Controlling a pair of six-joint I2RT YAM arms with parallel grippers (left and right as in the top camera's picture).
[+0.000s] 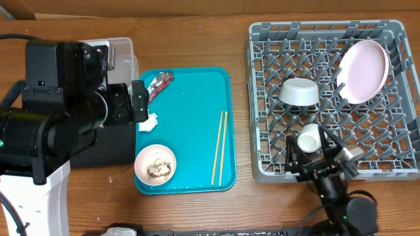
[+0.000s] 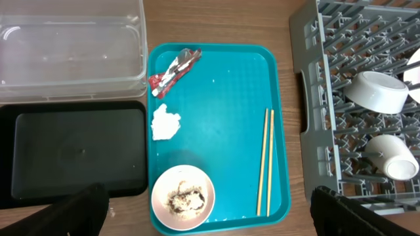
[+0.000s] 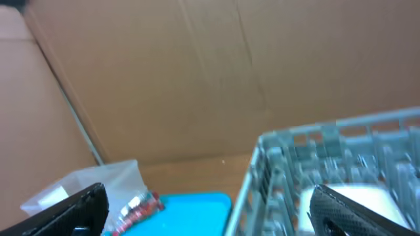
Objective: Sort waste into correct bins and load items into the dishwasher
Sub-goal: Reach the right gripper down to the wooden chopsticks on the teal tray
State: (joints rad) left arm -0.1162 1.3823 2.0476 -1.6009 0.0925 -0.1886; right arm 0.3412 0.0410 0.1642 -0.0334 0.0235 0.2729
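My left gripper [image 2: 209, 196] gapes empty — beneath it the teal tray [image 2: 223, 118] holds wrapper [image 2: 174, 71], napkin [image 2: 165, 123], chopsticks [image 2: 266, 162] and a scrap-smeared small bowl [image 2: 182, 196]. My right gripper [image 1: 317, 156], open too, sits at the rack [image 1: 262, 172] edge — plate [image 1: 363, 71], grey bowl [image 1: 299, 92] and cup [image 1: 309, 138] just ahead, inside.

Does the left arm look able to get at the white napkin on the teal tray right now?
Probably yes. The left gripper hangs open above the tray, and the napkin lies alone on bare tray, apart from the wrapper and the bowl, with nothing lying on it.
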